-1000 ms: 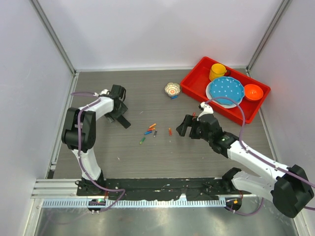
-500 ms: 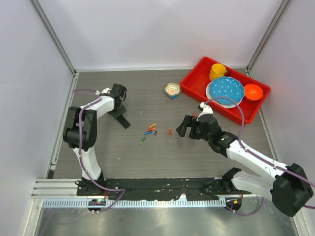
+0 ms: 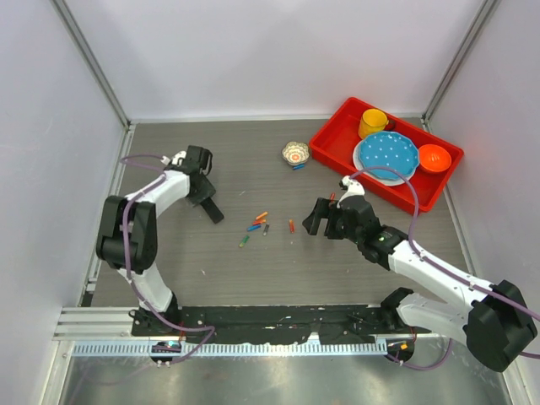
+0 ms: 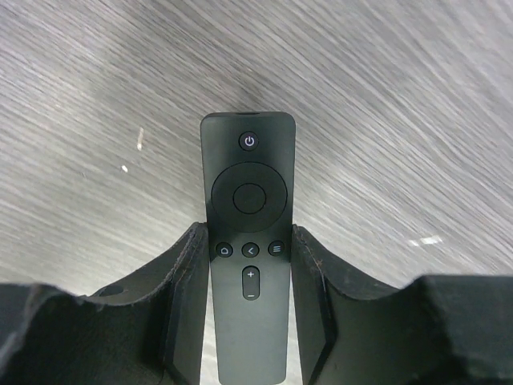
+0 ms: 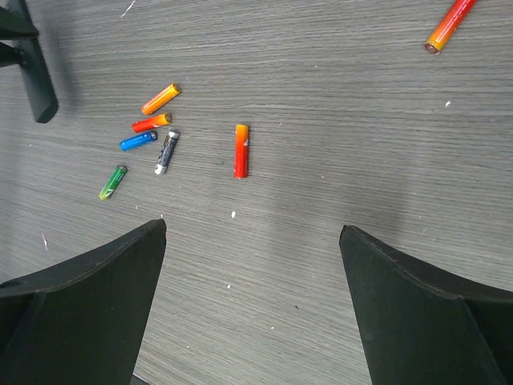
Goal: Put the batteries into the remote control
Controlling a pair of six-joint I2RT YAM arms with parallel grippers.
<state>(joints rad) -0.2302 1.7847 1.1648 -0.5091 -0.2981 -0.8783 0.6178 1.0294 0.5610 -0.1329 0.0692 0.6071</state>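
Grey table (image 4: 401,96), left gripper (image 4: 249,241) clasping remote control (image 4: 248,172), plus-minus key (image 4: 250,283)

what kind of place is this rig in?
Probably a lab robot test cell: white panel walls on aluminium posts, two robot arms bolted to a rail, and a red tray of props.

The remote control (image 4: 248,241) is smooth, matt black plastic. The surface (image 4: 401,120) looks like grey wood-grain laminate. The batteries (image 5: 151,123) have glossy coloured wraps.
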